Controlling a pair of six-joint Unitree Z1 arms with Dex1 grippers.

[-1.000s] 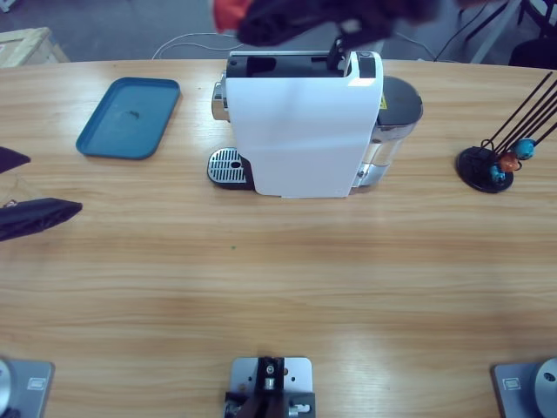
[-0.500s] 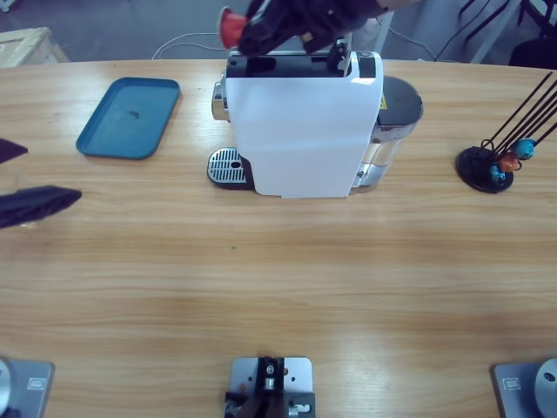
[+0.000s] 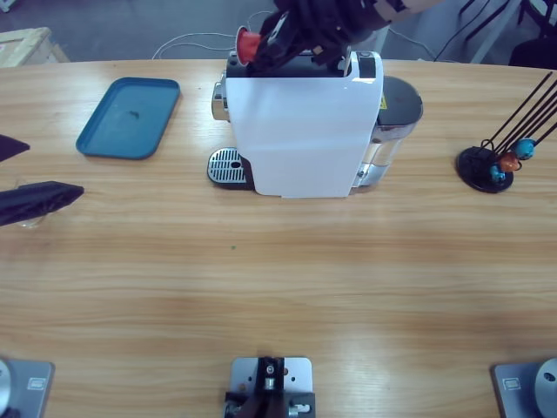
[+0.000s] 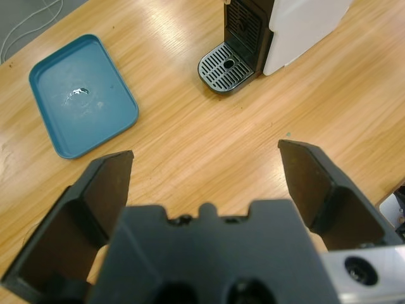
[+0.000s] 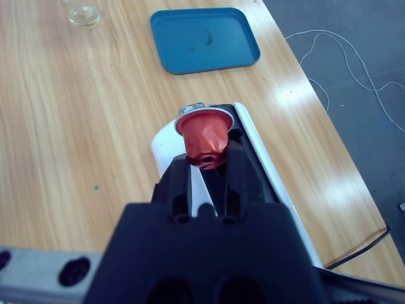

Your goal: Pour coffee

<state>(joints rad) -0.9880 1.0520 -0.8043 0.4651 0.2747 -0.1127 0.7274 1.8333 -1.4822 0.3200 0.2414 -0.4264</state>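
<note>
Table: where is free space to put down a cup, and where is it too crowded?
Bare wood spans the table's near half, in front of the coffee machine. The blue tray is also empty. Crowded: above the machine, where the right gripper holds a red capsule, and beside the capsule rack.

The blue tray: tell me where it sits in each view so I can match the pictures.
High view: blue tray at upper left, left of the white coffee machine.
Left wrist view: upper left, left of the machine's drip grate.
Right wrist view: top centre, beyond the red capsule.
Shared landmark: the coffee machine.
</note>
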